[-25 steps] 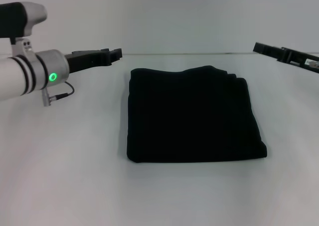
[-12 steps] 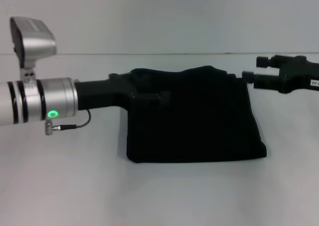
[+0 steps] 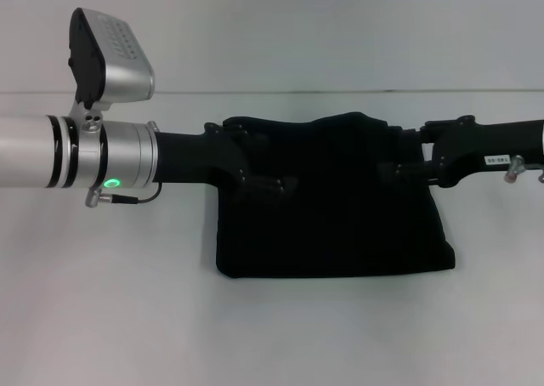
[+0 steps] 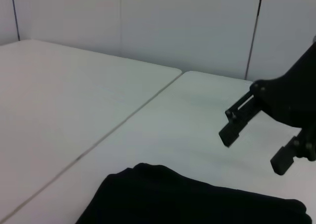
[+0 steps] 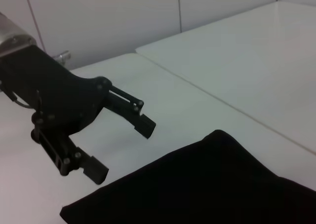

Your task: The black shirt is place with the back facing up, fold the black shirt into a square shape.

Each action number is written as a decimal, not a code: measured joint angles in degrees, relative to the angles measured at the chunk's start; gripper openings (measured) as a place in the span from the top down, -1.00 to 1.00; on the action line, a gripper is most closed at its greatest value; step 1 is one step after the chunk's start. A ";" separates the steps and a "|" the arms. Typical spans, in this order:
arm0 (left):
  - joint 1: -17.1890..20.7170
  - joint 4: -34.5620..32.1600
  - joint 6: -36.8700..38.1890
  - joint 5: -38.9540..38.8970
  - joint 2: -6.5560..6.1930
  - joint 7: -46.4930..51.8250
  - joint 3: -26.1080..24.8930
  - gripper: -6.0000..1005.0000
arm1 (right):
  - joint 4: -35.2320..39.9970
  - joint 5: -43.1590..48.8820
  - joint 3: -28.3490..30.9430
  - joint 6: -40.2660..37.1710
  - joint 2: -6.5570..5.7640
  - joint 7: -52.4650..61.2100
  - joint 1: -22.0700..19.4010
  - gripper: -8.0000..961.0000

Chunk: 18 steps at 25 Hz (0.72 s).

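Head view showed you the black shirt [image 3: 331,199] lying folded into a roughly square block on the white table [image 3: 110,301], near the middle and slightly to the right. Its far edge was bumpy where the layers stacked, and its near edge lay flat.

You had the left gripper [image 3: 270,182] reaching in from the left, above the far-left part of the shirt. Its black body blended with the fabric from that angle, so you could not tell there whether it touched the cloth. The silver forearm [image 3: 51,152] behind it carried a green light [image 3: 110,183].

You had the right gripper [image 3: 399,172] coming in from the right, over the far-right part of the shirt, at about the same depth as the left one.

In the right wrist view, the left gripper [image 5: 121,147] hung beside the shirt's [image 5: 207,184] edge with its two fingers spread apart and nothing between them. In the left wrist view, the right gripper [image 4: 254,152] likewise had its fingers parted and empty, raised above the table beyond the shirt [image 4: 187,202].

A seam [image 4: 108,135] between two tabletops ran past the shirt's corner in both wrist views.
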State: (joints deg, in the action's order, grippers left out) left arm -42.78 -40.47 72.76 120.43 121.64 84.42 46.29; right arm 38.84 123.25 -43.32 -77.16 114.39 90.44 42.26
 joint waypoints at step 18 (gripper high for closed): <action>1.21 -0.46 -1.32 0.77 0.18 -0.43 -0.03 -0.80 | 0.38 0.08 0.45 0.41 0.50 1.23 -0.76 -0.62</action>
State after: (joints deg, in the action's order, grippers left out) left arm -41.57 -40.92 71.45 121.20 121.82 83.99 46.27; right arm 39.22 123.33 -42.88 -76.75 114.89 91.67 41.50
